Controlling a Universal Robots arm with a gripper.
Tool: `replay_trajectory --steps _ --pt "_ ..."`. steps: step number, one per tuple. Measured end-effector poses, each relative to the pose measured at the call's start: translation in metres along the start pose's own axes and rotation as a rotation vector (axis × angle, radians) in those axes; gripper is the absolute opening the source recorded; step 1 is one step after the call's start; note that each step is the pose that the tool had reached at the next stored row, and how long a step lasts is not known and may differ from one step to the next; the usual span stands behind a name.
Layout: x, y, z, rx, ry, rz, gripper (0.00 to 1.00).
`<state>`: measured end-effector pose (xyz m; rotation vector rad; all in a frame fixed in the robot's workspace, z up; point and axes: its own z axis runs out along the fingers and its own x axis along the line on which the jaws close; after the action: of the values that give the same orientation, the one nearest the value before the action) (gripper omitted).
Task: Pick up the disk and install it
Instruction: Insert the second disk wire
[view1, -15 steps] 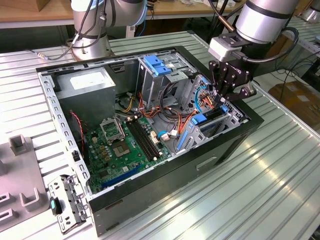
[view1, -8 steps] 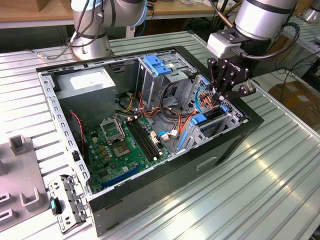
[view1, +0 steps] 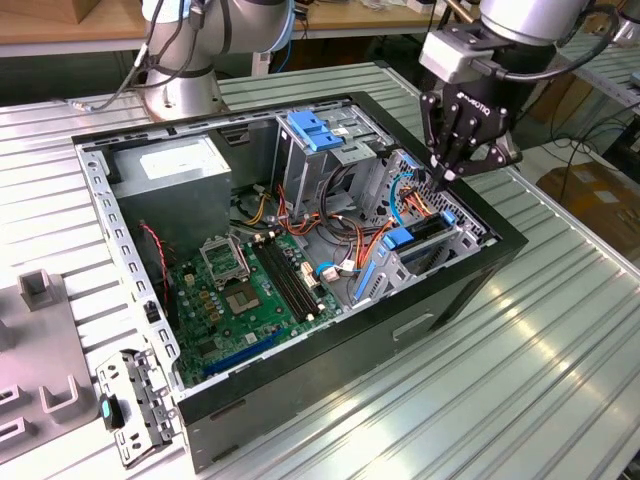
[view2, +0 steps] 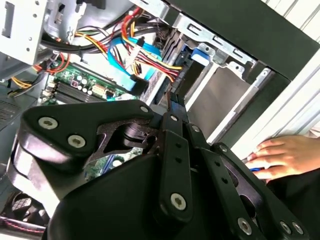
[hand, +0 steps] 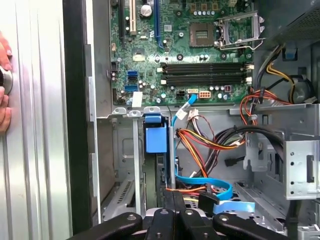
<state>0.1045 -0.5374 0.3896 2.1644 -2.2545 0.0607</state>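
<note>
The disk (view1: 400, 240) stands on edge in the lower drive bay at the corner of the open computer case on the exterior view's right. Its blue carrier tab (hand: 154, 136) faces up, and below it the dark edge of the drive shows between the bay's metal walls. My black gripper (view1: 440, 178) hangs just above the far end of that bay, fingers shut together to a narrow tip with nothing between them. In the first wrist view the gripper (hand: 172, 199) points down beside the disk's rear edge, close to the cables. The second wrist view shows the gripper (view2: 172, 99) over the bay.
Orange, yellow and blue cables (hand: 200, 145) crowd the space beside the bay. The motherboard (view1: 245, 290), grey power supply (view1: 185, 165) and a tall bay with blue latch (view1: 315, 130) stand in the case. A person's hand (view2: 285, 155) rests on the slatted table (view1: 540, 350).
</note>
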Motion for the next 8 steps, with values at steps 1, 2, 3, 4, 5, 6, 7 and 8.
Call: replay_trajectory --steps 1,2,3,4,5,6,7,8 --pt "-0.0026 0.0001 -0.0003 0.0000 0.0003 0.000 0.11" --pt "-0.0048 0.0002 -0.0006 -0.0001 0.0008 0.000 0.11" --pt "-0.0077 0.0003 -0.0008 -0.0005 0.0017 0.000 0.11" --pt "-0.0095 0.0003 -0.0009 -0.0008 0.0024 0.000 0.11" --pt "-0.0113 0.0004 -0.0008 -0.0012 0.0031 0.000 0.11" --pt "-0.0143 0.0005 -0.0011 -0.0020 0.0067 -0.001 0.11" --pt "-0.0173 0.0006 -0.0011 -0.0023 0.0111 -0.001 0.11" --pt "-0.0198 0.0007 -0.0013 -0.0025 0.0158 -0.002 0.11"
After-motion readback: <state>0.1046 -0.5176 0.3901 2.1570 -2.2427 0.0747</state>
